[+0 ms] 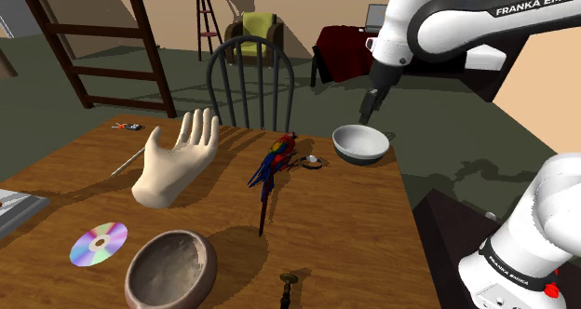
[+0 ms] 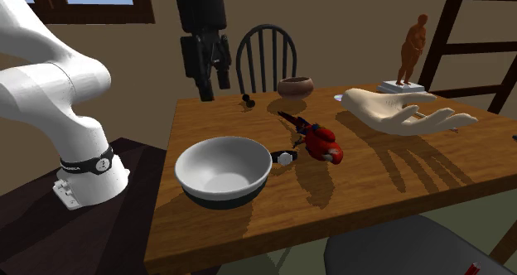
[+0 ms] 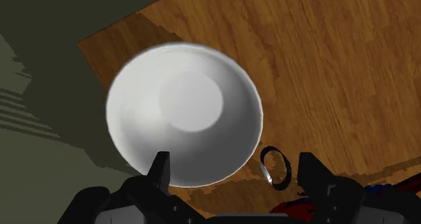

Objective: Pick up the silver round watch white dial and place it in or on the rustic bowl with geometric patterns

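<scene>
Above the counter point(image 1: 74, 158), shoulder view: gripper point(image 1: 369, 114) hangs over white bowl point(image 1: 361, 144); watch point(image 1: 313, 163) lies just beside it.
Second exterior view: rustic bowl point(image 2: 296, 86) stands well apart, so a carry is needed.
Wrist view: fingers point(image 3: 160, 170) spread and empty, watch between them, probably aligning.

From beside the stand point(image 1: 445, 253), lower right, the shoulder view looks down the tabletop point(image 1: 74, 181). The second exterior view faces back, closer. The wrist view looks straight down; all share white bowl point(image 1: 360, 145) and watch point(image 1: 314, 163).
</scene>
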Action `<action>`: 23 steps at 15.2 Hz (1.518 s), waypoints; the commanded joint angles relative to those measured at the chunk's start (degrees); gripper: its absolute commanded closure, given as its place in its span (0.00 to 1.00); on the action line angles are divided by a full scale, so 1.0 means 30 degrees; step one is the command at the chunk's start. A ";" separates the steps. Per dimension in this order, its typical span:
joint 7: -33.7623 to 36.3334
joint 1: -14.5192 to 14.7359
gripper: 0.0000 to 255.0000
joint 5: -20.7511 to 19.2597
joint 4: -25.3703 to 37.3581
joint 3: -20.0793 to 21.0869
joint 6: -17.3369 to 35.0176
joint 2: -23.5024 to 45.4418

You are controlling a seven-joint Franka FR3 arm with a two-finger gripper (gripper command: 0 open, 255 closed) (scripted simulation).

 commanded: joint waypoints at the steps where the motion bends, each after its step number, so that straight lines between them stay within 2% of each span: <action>1: -0.0410 0.0264 0.00 -0.0218 0.0010 0.0225 0.1357 0.1198; 7: -0.1284 0.0884 0.00 -0.1192 0.0457 0.1007 0.4812 0.4765; 12: -0.1579 0.1270 0.00 -0.2578 0.1345 0.1685 0.7303 0.7931; 20: -0.1159 0.1165 0.00 -0.3359 0.1186 0.1627 0.9184 0.9667; 23: -0.1120 0.1156 0.00 -0.3416 0.1174 0.1613 0.9319 0.9792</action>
